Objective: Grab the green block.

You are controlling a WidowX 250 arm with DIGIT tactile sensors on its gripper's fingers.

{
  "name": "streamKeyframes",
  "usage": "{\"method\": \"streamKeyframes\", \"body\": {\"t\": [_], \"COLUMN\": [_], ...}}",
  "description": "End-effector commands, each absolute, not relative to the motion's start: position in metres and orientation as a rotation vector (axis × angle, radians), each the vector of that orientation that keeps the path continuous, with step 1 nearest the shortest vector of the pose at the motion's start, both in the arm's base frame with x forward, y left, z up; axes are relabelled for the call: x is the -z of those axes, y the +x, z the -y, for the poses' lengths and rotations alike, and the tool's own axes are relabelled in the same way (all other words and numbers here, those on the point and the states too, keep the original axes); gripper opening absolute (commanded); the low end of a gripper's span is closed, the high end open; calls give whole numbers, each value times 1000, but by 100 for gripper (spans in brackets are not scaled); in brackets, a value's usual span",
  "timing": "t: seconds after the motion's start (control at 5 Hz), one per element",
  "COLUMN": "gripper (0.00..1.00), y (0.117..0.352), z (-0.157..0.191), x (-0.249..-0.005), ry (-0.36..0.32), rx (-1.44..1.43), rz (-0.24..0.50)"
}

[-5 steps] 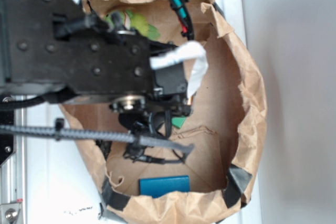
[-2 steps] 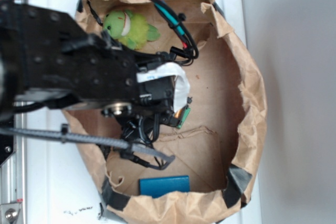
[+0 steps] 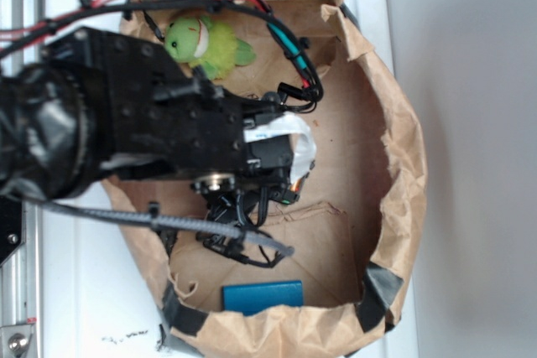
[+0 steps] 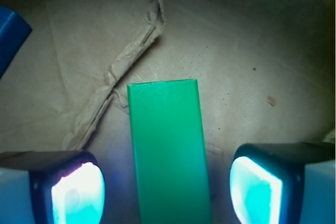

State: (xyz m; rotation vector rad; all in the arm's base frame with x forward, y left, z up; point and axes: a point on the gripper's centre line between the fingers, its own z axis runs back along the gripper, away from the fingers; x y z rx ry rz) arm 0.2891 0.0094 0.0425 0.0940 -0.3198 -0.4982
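Note:
The green block (image 4: 168, 150) lies flat on the brown paper floor of the bag, its long side running up the wrist view. My gripper (image 4: 168, 192) is open and straddles it. The left pad (image 4: 79, 195) and the right pad (image 4: 257, 190) glow on either side, each with a gap of bare paper between it and the block. In the exterior view the gripper (image 3: 284, 189) hangs low inside the bag, and the arm covers most of the green block.
Everything sits in a crumpled paper bag (image 3: 404, 165) with raised walls. A blue block (image 3: 263, 297) lies near the front wall and shows at the wrist view's top left (image 4: 10, 32). A fuzzy yellow-green plush toy (image 3: 205, 44) sits at the back. Cables (image 3: 277, 27) arc over the bag.
The arm has sunk lower into the bag and shifted a little. The sliver of green block that showed beside the gripper is now mostly covered by it.

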Motion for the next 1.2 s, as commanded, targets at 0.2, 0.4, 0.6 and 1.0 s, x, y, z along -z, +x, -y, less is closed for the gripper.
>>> {"method": "streamKeyframes", "body": {"t": [0.2,0.4,0.6,1.0], "gripper": [100,100,0,0], "y": [307,308,309,301], "z": [1,3,2,-4], "x": [-24,-18,-21,-32], "ry": [119,130,129,101], "rx": [531,527,497,467], "rz": [320,310,320,321]}}
